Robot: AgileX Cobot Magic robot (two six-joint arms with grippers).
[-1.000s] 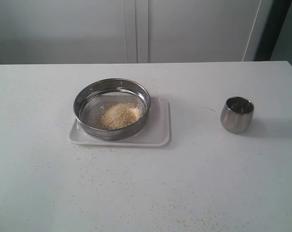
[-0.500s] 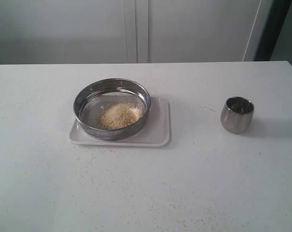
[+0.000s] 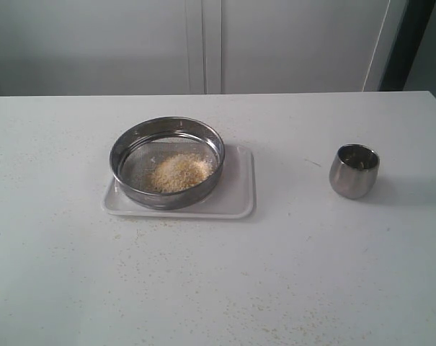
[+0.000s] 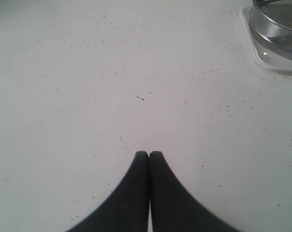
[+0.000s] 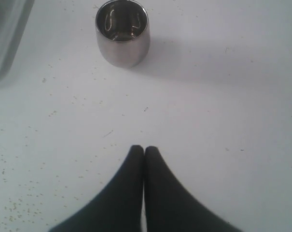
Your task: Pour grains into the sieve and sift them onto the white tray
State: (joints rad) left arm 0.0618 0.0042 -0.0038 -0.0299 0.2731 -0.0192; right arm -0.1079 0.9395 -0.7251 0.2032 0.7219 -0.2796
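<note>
Speckled tabletop [image 3: 311, 274] is occupied by the white tray [image 3: 239, 196], the sieve [image 3: 166, 197] set upon it with the grains [image 3: 179, 171] heaped inside; left gripper [image 4: 148, 153] and right gripper [image 5: 144, 148] are pressed together, empty, so the sieve should be shaken gently above the tray.

A: Is any text, label, brand, number or sign legible in the three views?
B: None. No writing can be read on any surface shown.
</note>
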